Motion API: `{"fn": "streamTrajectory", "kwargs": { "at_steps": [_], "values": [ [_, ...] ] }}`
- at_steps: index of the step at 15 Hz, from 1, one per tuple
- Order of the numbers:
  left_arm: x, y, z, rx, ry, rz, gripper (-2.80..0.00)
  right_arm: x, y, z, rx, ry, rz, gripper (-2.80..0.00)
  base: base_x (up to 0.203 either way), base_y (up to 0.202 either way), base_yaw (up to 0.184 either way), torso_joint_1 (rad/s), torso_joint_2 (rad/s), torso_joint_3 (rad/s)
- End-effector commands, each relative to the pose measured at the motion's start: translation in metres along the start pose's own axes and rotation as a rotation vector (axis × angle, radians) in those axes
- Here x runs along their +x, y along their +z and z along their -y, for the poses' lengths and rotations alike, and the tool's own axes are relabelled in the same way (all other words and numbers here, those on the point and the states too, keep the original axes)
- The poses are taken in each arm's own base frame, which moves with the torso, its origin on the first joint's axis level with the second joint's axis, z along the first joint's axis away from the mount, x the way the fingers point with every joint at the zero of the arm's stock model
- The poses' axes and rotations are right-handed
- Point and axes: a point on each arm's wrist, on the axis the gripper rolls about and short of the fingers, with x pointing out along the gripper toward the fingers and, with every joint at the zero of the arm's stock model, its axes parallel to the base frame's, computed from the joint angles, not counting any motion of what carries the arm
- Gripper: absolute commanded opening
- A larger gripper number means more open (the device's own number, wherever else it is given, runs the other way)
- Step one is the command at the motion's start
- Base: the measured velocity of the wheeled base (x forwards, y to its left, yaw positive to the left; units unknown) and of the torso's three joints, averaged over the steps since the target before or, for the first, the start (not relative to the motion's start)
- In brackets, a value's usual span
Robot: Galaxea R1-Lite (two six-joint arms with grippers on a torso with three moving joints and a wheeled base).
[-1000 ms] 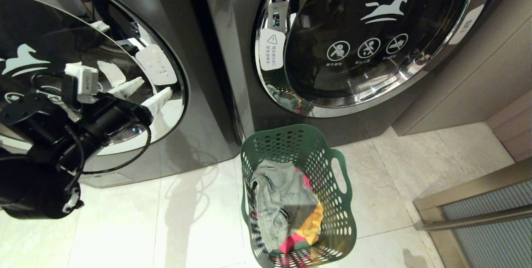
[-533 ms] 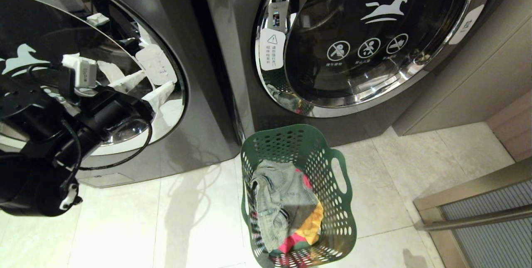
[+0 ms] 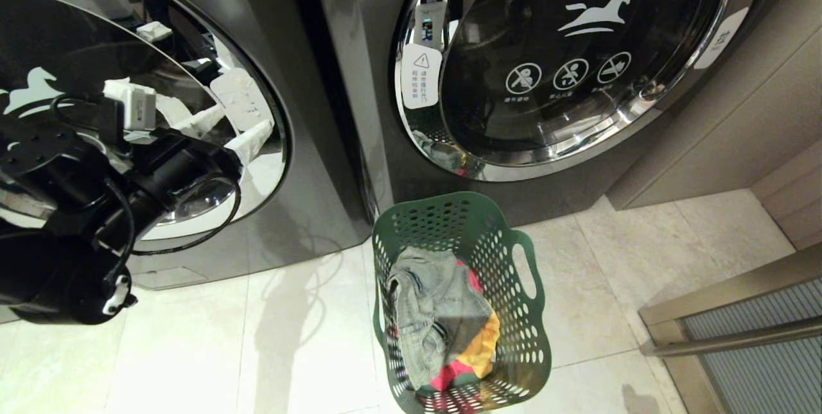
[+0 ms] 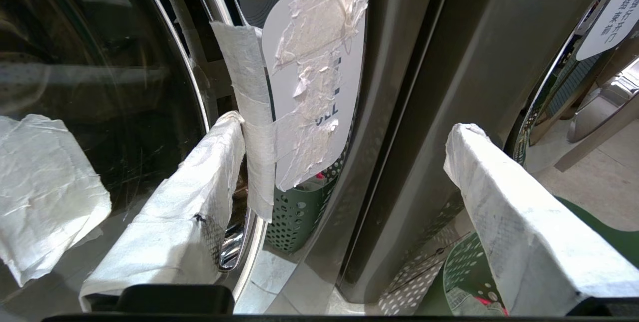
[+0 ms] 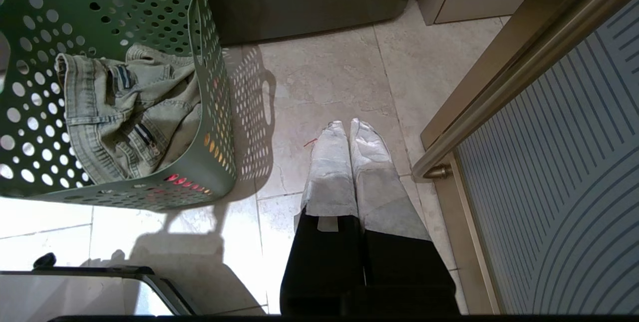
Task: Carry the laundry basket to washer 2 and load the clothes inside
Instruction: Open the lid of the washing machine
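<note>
Head view: left gripper [image 3: 234, 135] spread at washer door [image 3: 128, 112].

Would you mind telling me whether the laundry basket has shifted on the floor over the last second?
No. The laundry basket sits on the same floor tiles, its far rim at the same spot below the right-hand washer's door.

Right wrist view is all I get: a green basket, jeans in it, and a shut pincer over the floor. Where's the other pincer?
Observer: The left pincer is raised at the door edge of the left-hand washer, open and holding nothing.
Operator: Is the basket near a washer?
Observer: Yes, the laundry basket stands on the floor just in front of the right-hand washer.
Operator: Only jeans inside?
Observer: No, a yellow-orange garment lies beside them.
</note>
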Motion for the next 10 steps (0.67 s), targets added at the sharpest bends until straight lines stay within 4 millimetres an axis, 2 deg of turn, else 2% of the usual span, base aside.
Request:
{"fn": "streamTrajectory", "kwargs": {
  "at_steps": [1, 7, 10],
  "values": [
    [0.003, -0.006, 0.000, -0.007, -0.018, -0.006, 0.00, 0.000, 0.000, 0.000, 0.000, 0.001, -0.001, -2.80, 0.000, 0.000, 0.000, 0.000, 0.00, 0.000],
    [0.012, -0.017, -0.004, -0.036, -0.038, -0.030, 0.00, 0.000, 0.000, 0.000, -0.001, 0.001, 0.001, -2.80, 0.000, 0.000, 0.000, 0.000, 0.00, 0.000],
    [0.023, -0.020, -0.011, -0.081, -0.053, -0.008, 0.00, 0.000, 0.000, 0.000, -0.001, 0.001, 0.001, -2.80, 0.000, 0.000, 0.000, 0.000, 0.00, 0.000]
  ]
}}
